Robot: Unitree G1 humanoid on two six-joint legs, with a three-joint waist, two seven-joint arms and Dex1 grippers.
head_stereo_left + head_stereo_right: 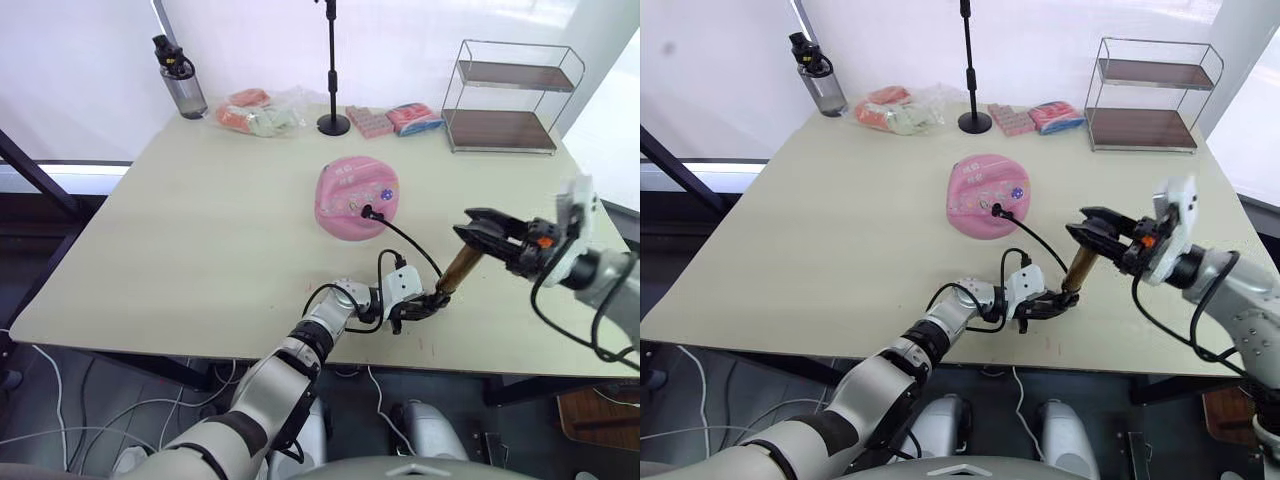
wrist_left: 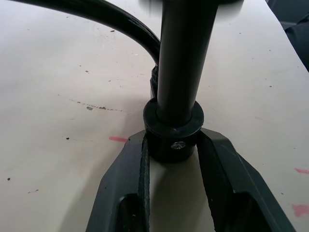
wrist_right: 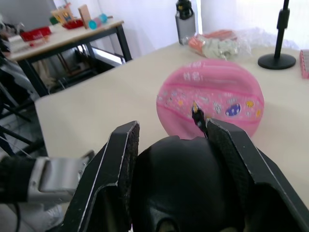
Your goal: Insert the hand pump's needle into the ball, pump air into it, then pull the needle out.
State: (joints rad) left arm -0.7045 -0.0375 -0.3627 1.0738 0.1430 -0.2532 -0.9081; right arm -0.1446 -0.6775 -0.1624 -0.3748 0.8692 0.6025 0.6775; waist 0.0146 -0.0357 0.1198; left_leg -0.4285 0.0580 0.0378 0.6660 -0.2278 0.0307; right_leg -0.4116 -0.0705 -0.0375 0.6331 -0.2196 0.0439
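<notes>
Ball: we are seeing the pink ball (image 1: 356, 198) lying near the middle of the table (image 1: 200, 240), partly flattened, with cartoon prints facing up.
Needle: the needle (image 1: 368, 212) with its black fitting is sitting in the ball's near side; the pin itself is too small for us to make out.
Hose: a thin black hose (image 1: 410, 242) is curving from that fitting down to the pump's lower end.
Hand pump: the hand pump (image 1: 460, 264) is leaning tilted above the table's near edge, gold tube between the two grippers, lower black end toward the left gripper, upper end toward the right one.
Left gripper: we are watching the left gripper (image 1: 420, 306) clamping the pump's black base collar between both fingers (image 2: 130, 169), low over the tabletop.
Right gripper: the right gripper (image 1: 478, 232) is closing its fingers (image 3: 116, 159) around the pump's rounded black top; the ball is lying well beyond it.
Back of table: a water bottle (image 1: 180, 78), a bag of pink packets (image 1: 258, 112), a black stand (image 1: 333, 70) and a wire shelf (image 1: 510, 95) are standing along the far side.
</notes>
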